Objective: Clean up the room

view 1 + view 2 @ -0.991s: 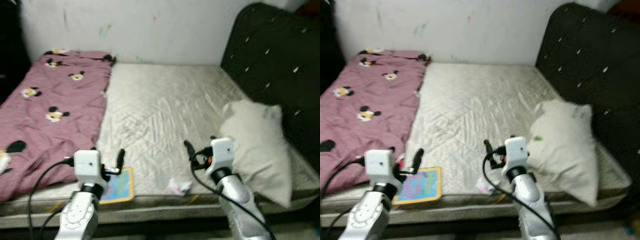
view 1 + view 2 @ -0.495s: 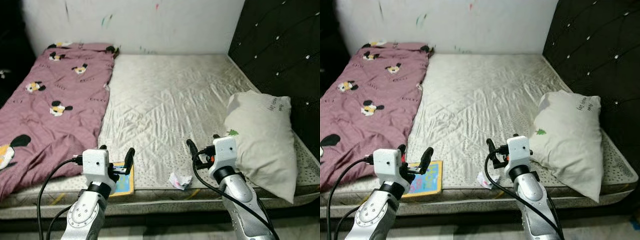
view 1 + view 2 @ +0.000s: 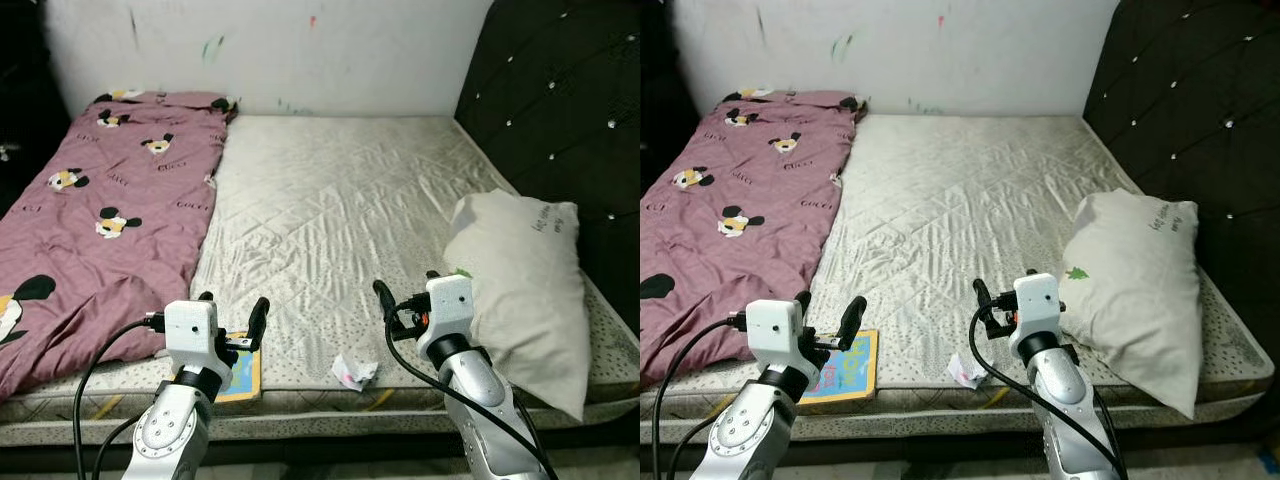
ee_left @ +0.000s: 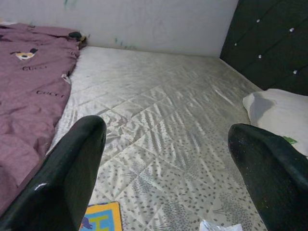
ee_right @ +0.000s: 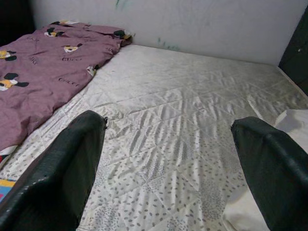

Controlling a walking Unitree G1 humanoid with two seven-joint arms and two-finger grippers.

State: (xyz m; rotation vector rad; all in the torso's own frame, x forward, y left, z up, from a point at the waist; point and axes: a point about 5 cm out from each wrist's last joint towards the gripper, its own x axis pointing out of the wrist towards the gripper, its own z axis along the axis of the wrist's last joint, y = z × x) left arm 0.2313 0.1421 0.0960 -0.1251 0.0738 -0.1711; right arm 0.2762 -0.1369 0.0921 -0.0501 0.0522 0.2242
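On the bed's front edge lie a colourful children's book point(image 3: 243, 372) and a crumpled white wrapper point(image 3: 353, 369). A pink cartoon-mouse blanket point(image 3: 90, 230) covers the left side of the pale quilted mattress point(image 3: 330, 200). A white pillow point(image 3: 525, 280) rests at the right. My left gripper point(image 3: 232, 310) hovers open high above the bed, nothing between its fingers. My right gripper point(image 3: 405, 290) is open too, held over the mattress between the wrapper and the pillow. Both wrist views look across the mattress between wide-spread fingers point(image 4: 72, 163) point(image 5: 62, 168).
A dark tufted headboard point(image 3: 570, 100) stands along the right side of the bed. A white wall point(image 3: 300, 50) with small paint marks closes the far end. The bed's front edge point(image 3: 330, 415) runs just before my arms.
The camera has steadied from a blurred view and shifted slightly. Both arms keep the same pose; book, wrapper and pillow lie where they were.
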